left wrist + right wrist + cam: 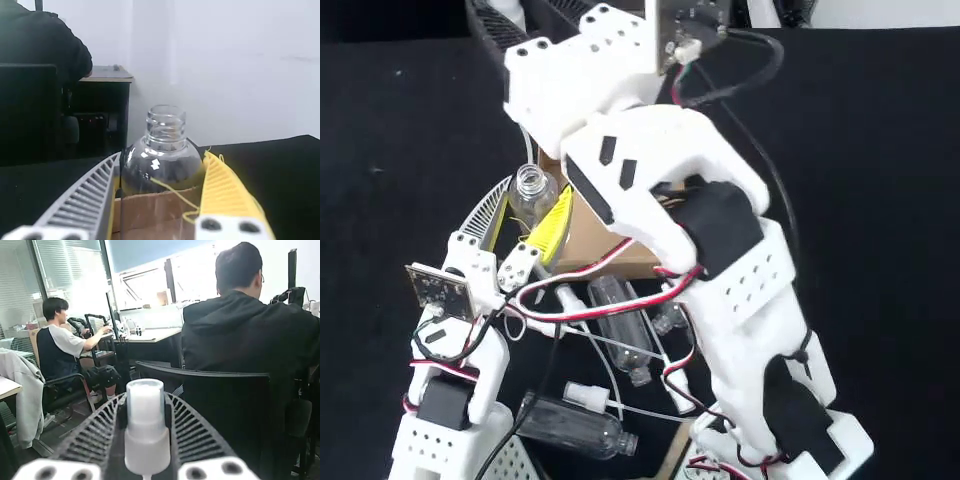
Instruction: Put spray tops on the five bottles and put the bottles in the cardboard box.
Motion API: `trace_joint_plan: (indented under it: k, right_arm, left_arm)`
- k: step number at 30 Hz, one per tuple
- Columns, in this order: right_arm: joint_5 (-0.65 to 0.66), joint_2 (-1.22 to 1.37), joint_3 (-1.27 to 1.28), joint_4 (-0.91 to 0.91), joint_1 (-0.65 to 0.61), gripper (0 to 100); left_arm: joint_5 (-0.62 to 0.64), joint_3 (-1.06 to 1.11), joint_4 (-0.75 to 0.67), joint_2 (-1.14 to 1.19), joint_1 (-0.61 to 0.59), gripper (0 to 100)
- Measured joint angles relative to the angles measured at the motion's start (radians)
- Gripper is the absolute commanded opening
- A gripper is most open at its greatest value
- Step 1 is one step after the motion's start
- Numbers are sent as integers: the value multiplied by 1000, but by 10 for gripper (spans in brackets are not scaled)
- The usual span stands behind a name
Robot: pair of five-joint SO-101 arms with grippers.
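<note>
My left gripper (535,190) is shut on a clear, capless bottle (532,200), holding it upright over the cardboard box (595,245). In the left wrist view the bottle (162,160) sits between the grey and yellow fingers of that gripper (162,167), its open neck up, with the box edge (150,210) just below. My right gripper (145,399) is shut on a white spray top (145,425), nozzle end up. The right arm (660,170) rises high over the box toward the far edge of the table.
Two clear bottles (620,325) (575,425) lie on the black table near the arm bases, with a loose white spray top (585,395) and its tube between them. Red and white cables cross that area. People sit at desks in the room behind.
</note>
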Motion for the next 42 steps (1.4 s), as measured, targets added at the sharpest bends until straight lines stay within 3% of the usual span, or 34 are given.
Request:
trace_joint_plan:
  k: [10,22,30,36,42]
  right_arm:
    - [0,-15,135,-14,-29,11]
    - [0,-230,425,-6,-29,16]
    - [0,-288,554,106,-91,253]
    - [0,-288,542,166,-201,265]
    - [0,-339,376,334,-107,265]
  left_arm:
    - [0,0,0,0,-2,32]
    - [0,0,0,0,0,32]
    - [0,20,0,0,2,33]
    - [0,25,0,0,2,33]
    - [0,25,0,0,0,33]
